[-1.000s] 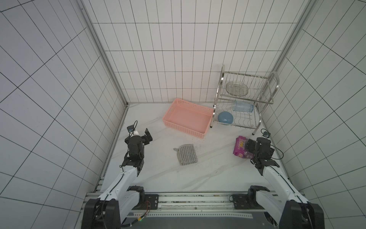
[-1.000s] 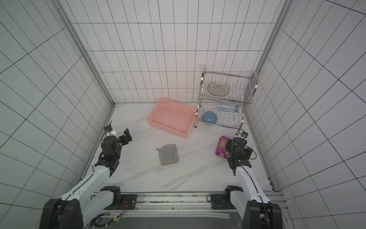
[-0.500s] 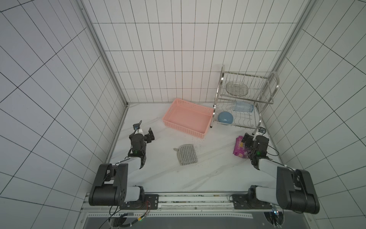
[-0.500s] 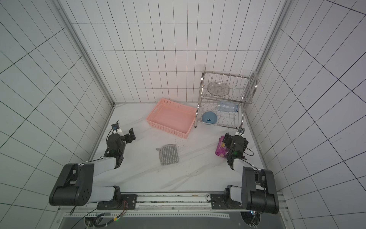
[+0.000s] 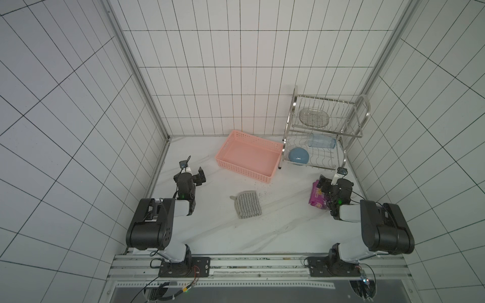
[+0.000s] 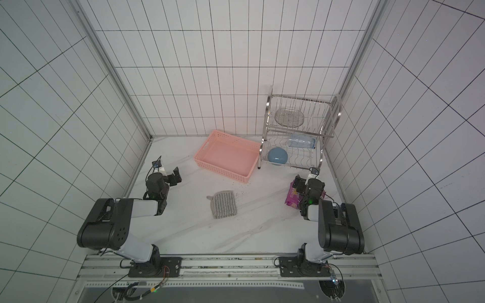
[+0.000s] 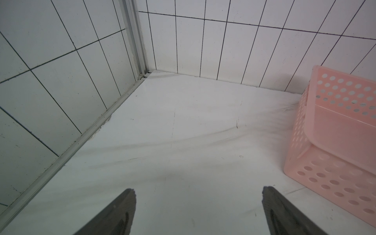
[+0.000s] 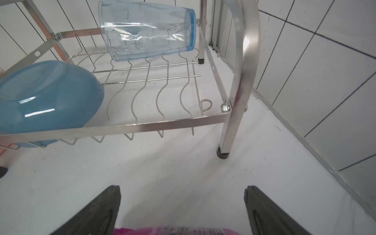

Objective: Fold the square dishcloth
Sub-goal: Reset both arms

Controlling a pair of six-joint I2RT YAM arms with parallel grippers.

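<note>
Ahead of the left pincer (image 7: 198,191) and off to its inner side stands a pink basket (image 5: 241,171). It is rigid plastic with walls punched full of round holes, and nothing in it shows. Straight ahead of the right pincer (image 8: 182,189) a two-tier dish rack (image 8: 142,127) of shiny metal bars and bent wire blocks the way. On its lower tier a smooth blue bowl (image 8: 46,97) lies mouth down and a clear cup (image 8: 148,30) with a blue rim lies on its side. A glossy purple snack packet (image 5: 317,196) lies under the right pincer; I cannot tell whether they touch.

The white table (image 5: 236,230) has faint grey marble veins and a scatter of dark specks.

The square dishcloth (image 5: 248,204) lies flat on the table between the two pincers, well apart from both and nearer the arm bases than the basket. It is soft grey with thin white stripes and rounded corners. A small loop sticks out at the corner toward the left pincer.

Both pincers stand spread wide with nothing gripped.
</note>
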